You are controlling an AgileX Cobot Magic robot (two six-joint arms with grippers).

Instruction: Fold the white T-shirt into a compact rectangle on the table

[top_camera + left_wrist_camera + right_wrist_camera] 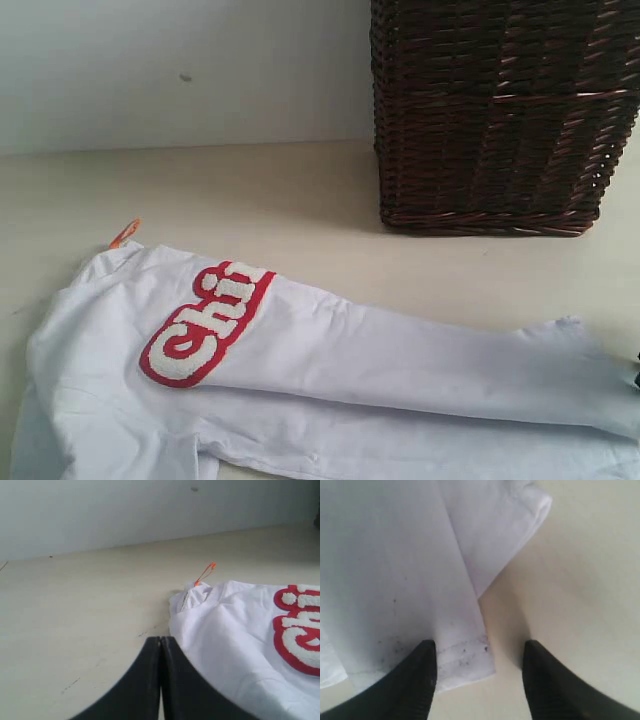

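The right end effector [480,652] stands apart, seemingly just over the shirt [395,555] hem, the left end effector [161,641] together; a shallow pinch could drag the fold askew.

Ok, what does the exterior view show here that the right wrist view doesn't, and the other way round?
Only the exterior view: the dark wicker basket standing behind the shirt, the red-outlined chest lettering, and an orange tag at the shirt's edge. Only the right wrist view: the right gripper, jaws open over a stitched hem corner flecked with dark specks. Both: the white T-shirt lying on the pale table.
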